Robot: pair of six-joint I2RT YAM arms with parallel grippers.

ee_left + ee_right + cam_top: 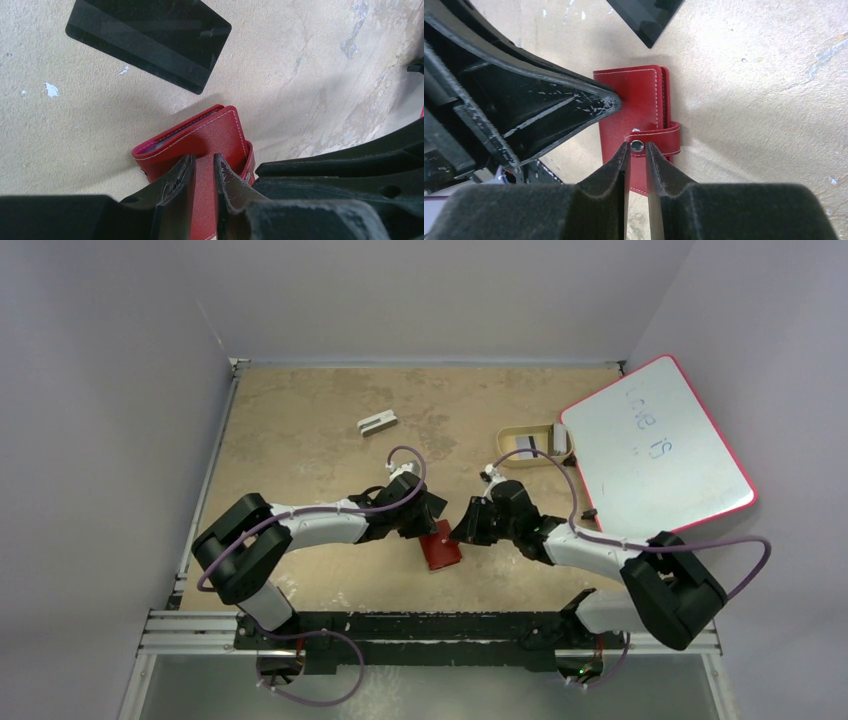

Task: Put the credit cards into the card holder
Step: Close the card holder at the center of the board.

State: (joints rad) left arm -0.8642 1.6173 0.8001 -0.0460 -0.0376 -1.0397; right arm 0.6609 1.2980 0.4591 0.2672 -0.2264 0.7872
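The red card holder (441, 552) lies shut on the table between both arms, its strap snapped over the cover. My left gripper (203, 159) has its tips resting on the cover (210, 132), jaws a narrow gap apart with nothing between them. My right gripper (637, 144) hovers at the strap (664, 135). Its tips sit just either side of the snap button (637, 146), narrowly apart. A black credit card (150, 40) lies flat just beyond the holder, its corner (649, 15) showing in the right wrist view. Another pale card (528, 445) sits in the tan tray.
The tan oval tray (510, 432) stands at the back right beside a red-framed whiteboard (655, 445). A small grey-white block (377, 422) lies at the back centre. The two grippers (432, 518) (462, 528) almost touch above the holder.
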